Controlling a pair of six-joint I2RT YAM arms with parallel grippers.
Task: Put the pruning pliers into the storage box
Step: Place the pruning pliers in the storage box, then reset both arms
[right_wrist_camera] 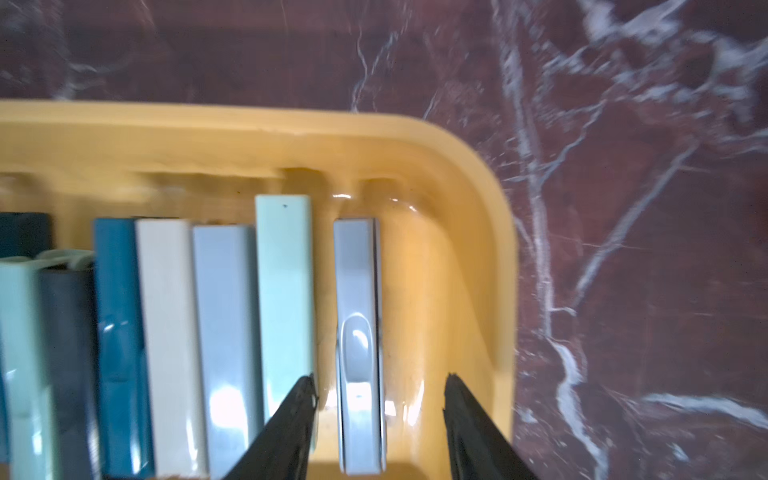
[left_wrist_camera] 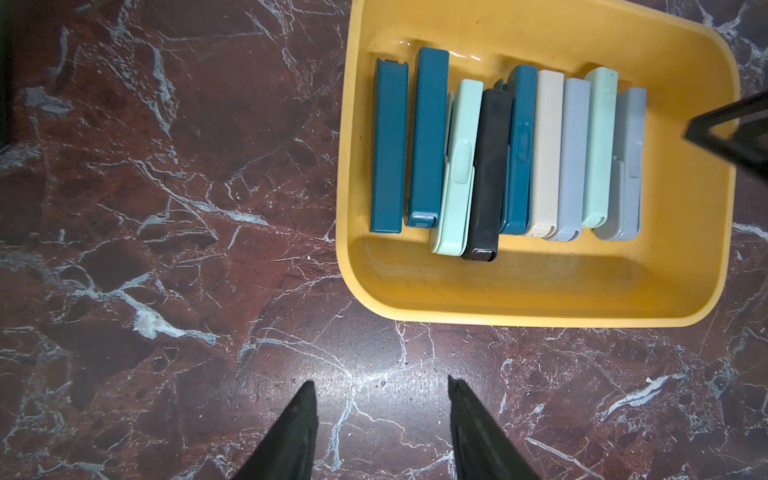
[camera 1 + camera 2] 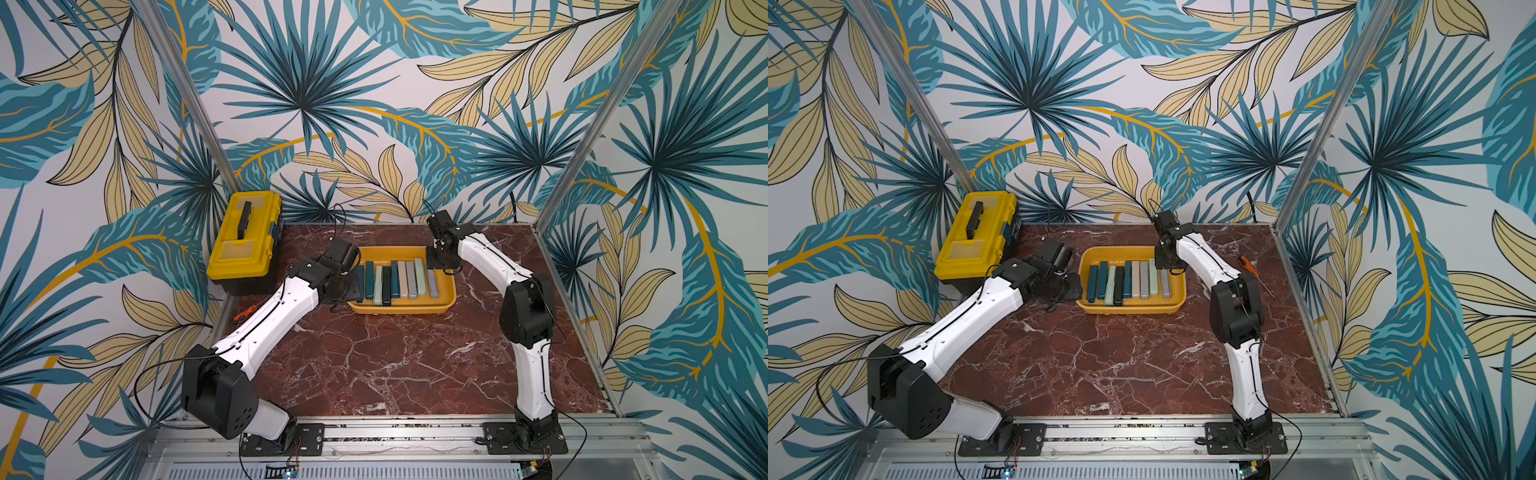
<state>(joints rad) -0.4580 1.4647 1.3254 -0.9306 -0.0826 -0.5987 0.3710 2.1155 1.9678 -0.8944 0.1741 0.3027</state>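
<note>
The yellow-orange storage box [image 3: 399, 309] [image 3: 1129, 309] sits at the middle back of the marble table. Several pruning pliers [image 3: 395, 280] [image 2: 515, 153] lie in it side by side: teal, mint, black, beige and grey bars. My right gripper [image 1: 380, 380] hangs open over the box's right end. The outermost grey pruning pliers [image 1: 359, 332] lie on the box floor between its fingers, with a gap to each. My left gripper [image 2: 380, 384] is open over bare marble, just off the left side of the box rim [image 2: 540, 320], with nothing in it.
A yellow lidded toolbox [image 3: 245, 241] [image 3: 976, 241] stands at the back left, close behind my left arm. A small orange-handled tool [image 3: 243, 312] lies by the left edge. An orange screwdriver [image 3: 1252, 270] lies right of my right arm. Metal frame posts bound both sides.
</note>
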